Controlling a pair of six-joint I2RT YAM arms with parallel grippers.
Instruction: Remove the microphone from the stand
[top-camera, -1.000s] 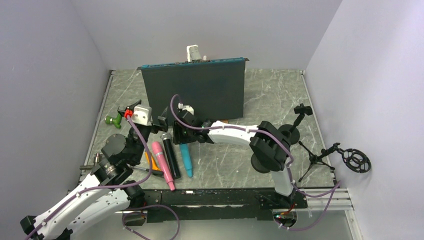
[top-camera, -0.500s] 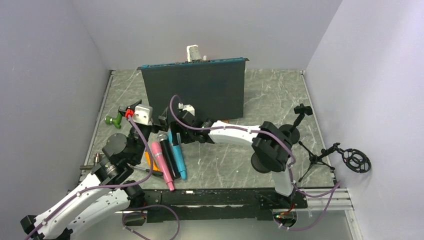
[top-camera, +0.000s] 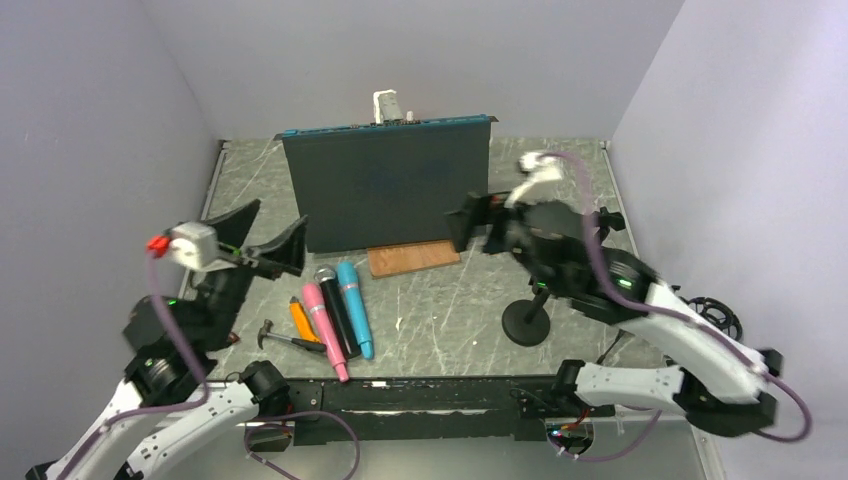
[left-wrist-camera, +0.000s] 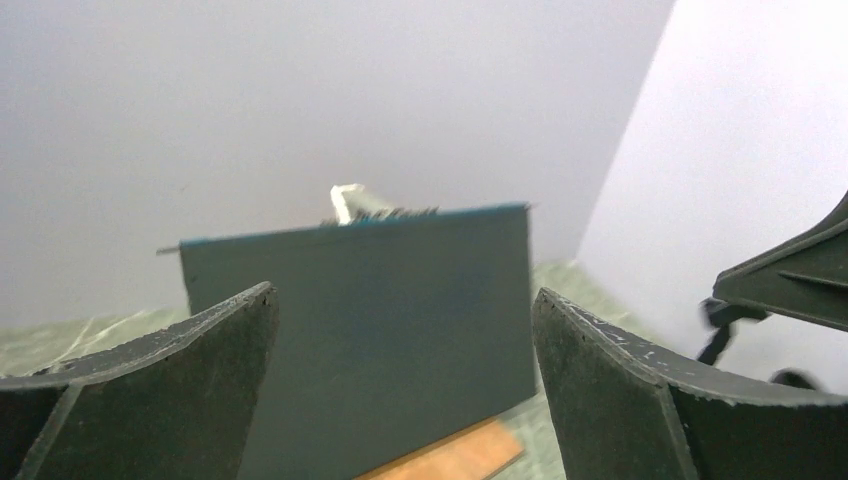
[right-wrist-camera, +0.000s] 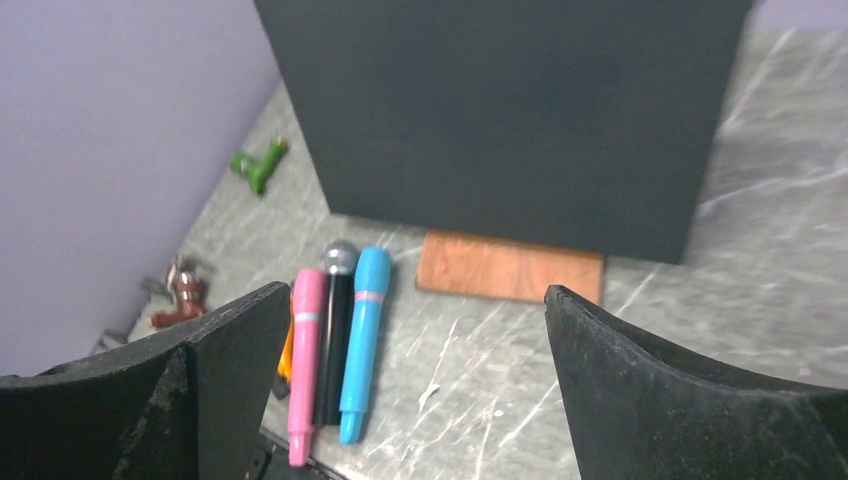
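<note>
A blue microphone (top-camera: 354, 308) lies flat on the table beside a black one (top-camera: 337, 310) and a pink one (top-camera: 326, 328); the right wrist view shows the blue microphone (right-wrist-camera: 361, 335) too. The black stand (top-camera: 527, 322) with a round base rises at the right, its top hidden behind my right arm. My right gripper (top-camera: 478, 225) hangs open and empty in the air, well to the right of the microphones. My left gripper (top-camera: 272, 230) is open and empty too, raised above the table's left side and facing the dark board (left-wrist-camera: 360, 320).
The dark upright board (top-camera: 390, 190) stands at the back with a wooden block (top-camera: 412, 257) at its foot. An orange-handled tool (top-camera: 300, 318) and a small hammer (top-camera: 285, 338) lie left of the microphones. A green clamp (right-wrist-camera: 258, 165) sits near the left wall, a shock mount (top-camera: 712, 318) at far right.
My right gripper let go of the blue microphone beside the black one, opened wide, and pulled up and back to the right. My left arm also lifted away from the microphones.
</note>
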